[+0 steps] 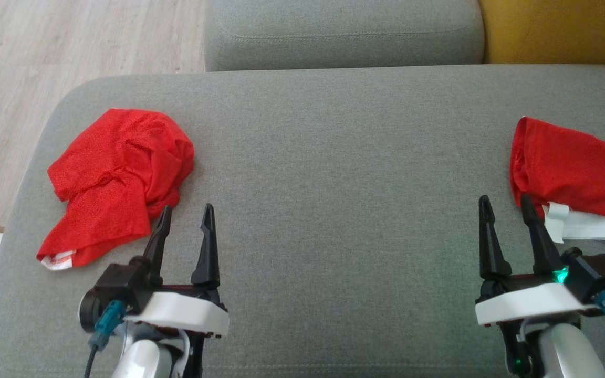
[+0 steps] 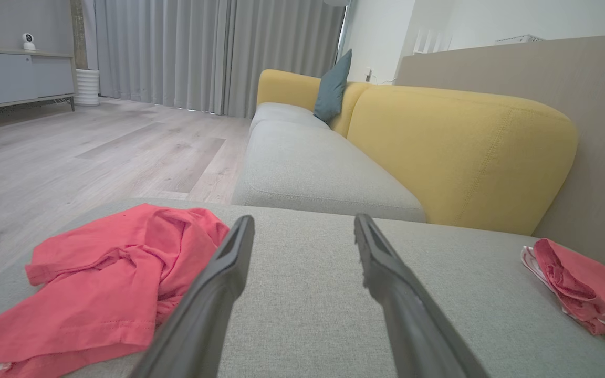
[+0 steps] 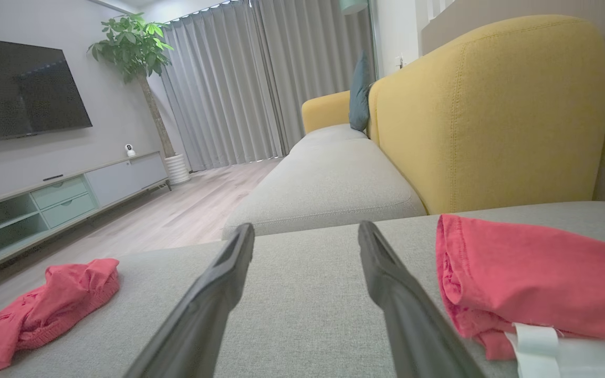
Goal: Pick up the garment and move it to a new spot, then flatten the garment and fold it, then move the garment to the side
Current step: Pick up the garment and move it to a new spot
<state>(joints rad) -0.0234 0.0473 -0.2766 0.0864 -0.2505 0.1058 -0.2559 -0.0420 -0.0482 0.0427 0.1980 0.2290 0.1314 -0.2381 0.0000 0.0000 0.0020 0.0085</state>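
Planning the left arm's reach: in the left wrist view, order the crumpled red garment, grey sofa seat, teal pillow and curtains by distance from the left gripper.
1. Crumpled red garment, beside the left gripper, at its left finger.
2. Grey sofa seat, straight ahead.
3. Teal pillow, farther back, upper centre.
4. Curtains, at the far wall.

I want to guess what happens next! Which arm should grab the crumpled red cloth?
Left, probably. The left gripper stands open right beside the crumpled red garment; the right gripper is far across the cushion.
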